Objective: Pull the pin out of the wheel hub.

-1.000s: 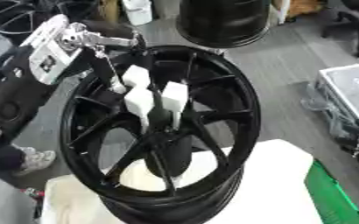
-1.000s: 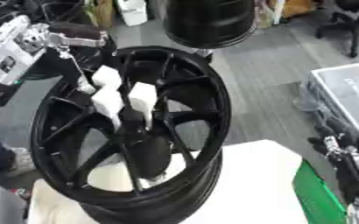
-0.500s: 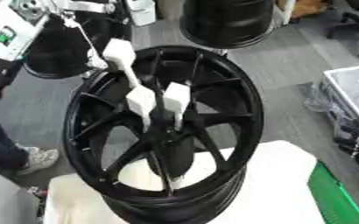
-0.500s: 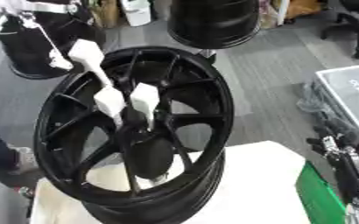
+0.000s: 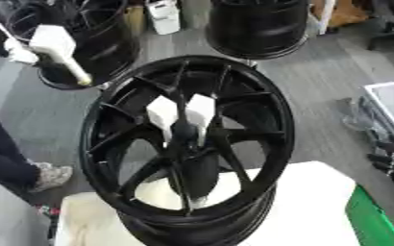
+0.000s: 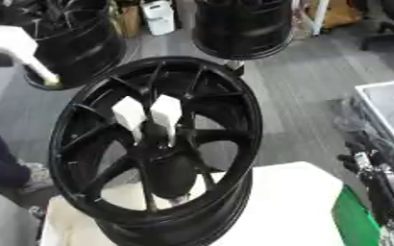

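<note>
1 white pin point(image 5: 55, 48) is clear of the wheel hub point(image 5: 186, 132), up-left, long axis slanting down-right; left robot hand point(image 5: 17, 52) barely visible, grip indeterminate.

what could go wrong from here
1. The freed pin hangs up at the left, clear of the wheel and over another black wheel. If it slips, it would likely drop into that wheel or onto the floor.
2. Two more white pins sit in the hub, so a careless return pass could knock them.
3. The wheel stands tilted on a white pad and might shift if bumped.
</note>
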